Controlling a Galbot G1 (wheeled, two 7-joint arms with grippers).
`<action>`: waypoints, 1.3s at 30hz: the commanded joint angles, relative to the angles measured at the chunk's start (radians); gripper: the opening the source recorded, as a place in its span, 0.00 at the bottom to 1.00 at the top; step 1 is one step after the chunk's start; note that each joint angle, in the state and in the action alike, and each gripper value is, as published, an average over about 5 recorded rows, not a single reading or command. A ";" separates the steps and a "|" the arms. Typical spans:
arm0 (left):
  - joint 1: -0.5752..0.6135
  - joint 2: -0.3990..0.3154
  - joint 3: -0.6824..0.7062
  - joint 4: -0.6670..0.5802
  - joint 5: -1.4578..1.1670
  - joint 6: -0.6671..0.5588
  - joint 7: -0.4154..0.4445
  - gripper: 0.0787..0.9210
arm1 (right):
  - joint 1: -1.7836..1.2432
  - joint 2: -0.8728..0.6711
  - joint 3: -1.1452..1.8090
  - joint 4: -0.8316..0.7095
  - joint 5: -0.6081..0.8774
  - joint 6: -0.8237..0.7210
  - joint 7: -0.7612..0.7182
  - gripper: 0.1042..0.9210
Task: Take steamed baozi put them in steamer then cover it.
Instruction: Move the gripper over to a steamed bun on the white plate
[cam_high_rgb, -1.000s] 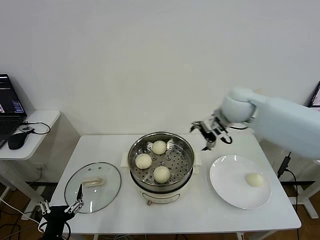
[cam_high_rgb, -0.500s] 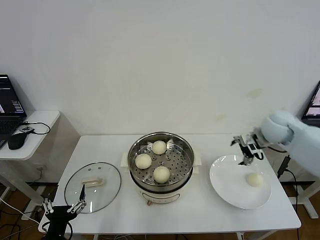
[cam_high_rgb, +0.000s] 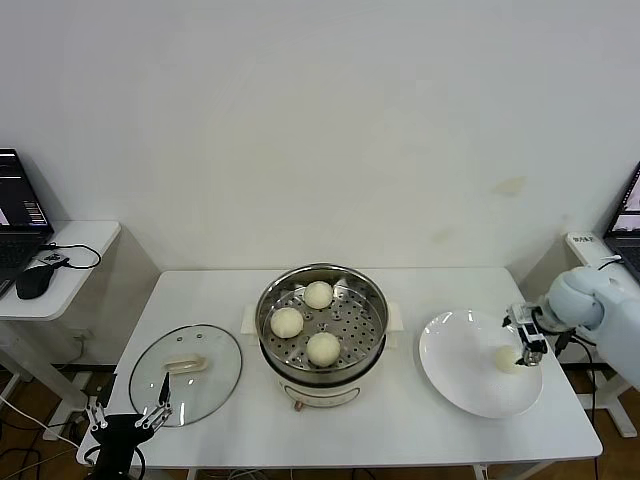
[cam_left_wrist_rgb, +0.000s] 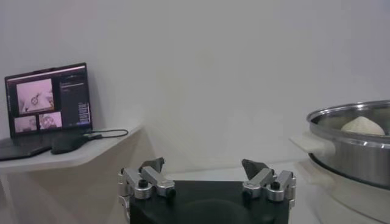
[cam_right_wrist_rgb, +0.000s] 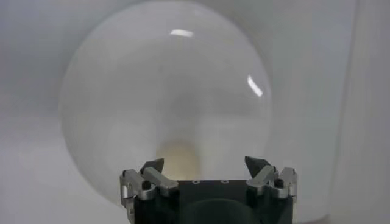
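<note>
- Over white plate (cam_high_rgb: 455, 385), R side of table (cam_high_rgb: 400, 420): right gripper (cam_high_rgb: 527, 345) poised just above last baozi (cam_high_rgb: 506, 358), jaws wide, nothing held — lined up to straddle bun for pickup
- In steamer (cam_high_rgb: 322, 322), mid-table: three baozi (cam_high_rgb: 322, 347) already on perforated floor, room left for 4th
- By table's L front corner: left gripper (cam_high_rgb: 127, 416) parked well above table height, jaws wide, empty — prob. waiting beside cover (cam_high_rgb: 186, 373), flat on table, handle up
</note>
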 joint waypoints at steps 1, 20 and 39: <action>-0.001 0.001 0.002 0.002 0.001 0.001 0.001 0.88 | -0.109 0.001 0.077 -0.051 -0.057 0.005 -0.002 0.88; -0.010 -0.001 0.004 0.006 -0.002 0.005 0.003 0.88 | -0.097 0.092 0.086 -0.124 -0.076 0.021 0.033 0.85; -0.007 -0.004 0.002 0.000 -0.003 0.004 0.002 0.88 | -0.034 0.073 0.060 -0.079 -0.041 0.000 0.013 0.59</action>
